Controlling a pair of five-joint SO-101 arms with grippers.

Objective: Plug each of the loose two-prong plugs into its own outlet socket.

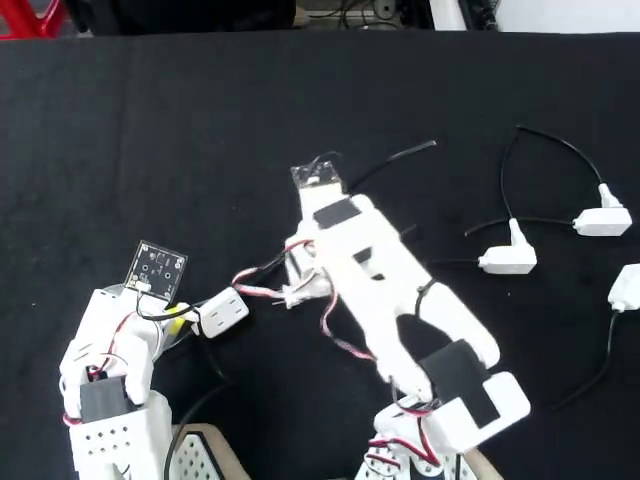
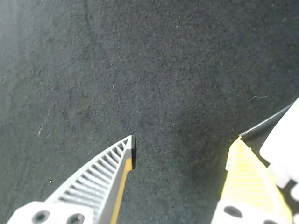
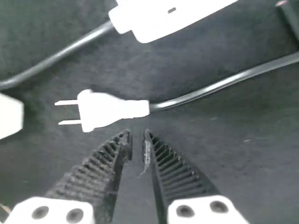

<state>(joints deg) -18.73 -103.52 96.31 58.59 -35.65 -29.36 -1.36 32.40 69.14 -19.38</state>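
A white two-prong plug (image 3: 105,111) lies flat on the black cloth on its black cable (image 3: 219,84), its prongs pointing at a white socket block (image 3: 8,116) a short way off. My right gripper (image 3: 136,137) hovers just behind the plug, its fingers nearly together and holding nothing. In the high view that arm (image 1: 350,260) folds over the table's middle and partly hides the plug. My left gripper (image 2: 184,144) is open over bare cloth, with the white socket block (image 2: 285,140) beside its yellow finger (image 2: 243,172). From above, this socket block (image 1: 220,312) sits at the left gripper (image 1: 185,322).
Another white block with a cable (image 3: 163,14) lies beyond the plug. At the right of the table lie three white outlet pieces (image 1: 508,258) (image 1: 603,220) (image 1: 628,285) with black cables. The far left of the black cloth (image 1: 150,120) is bare.
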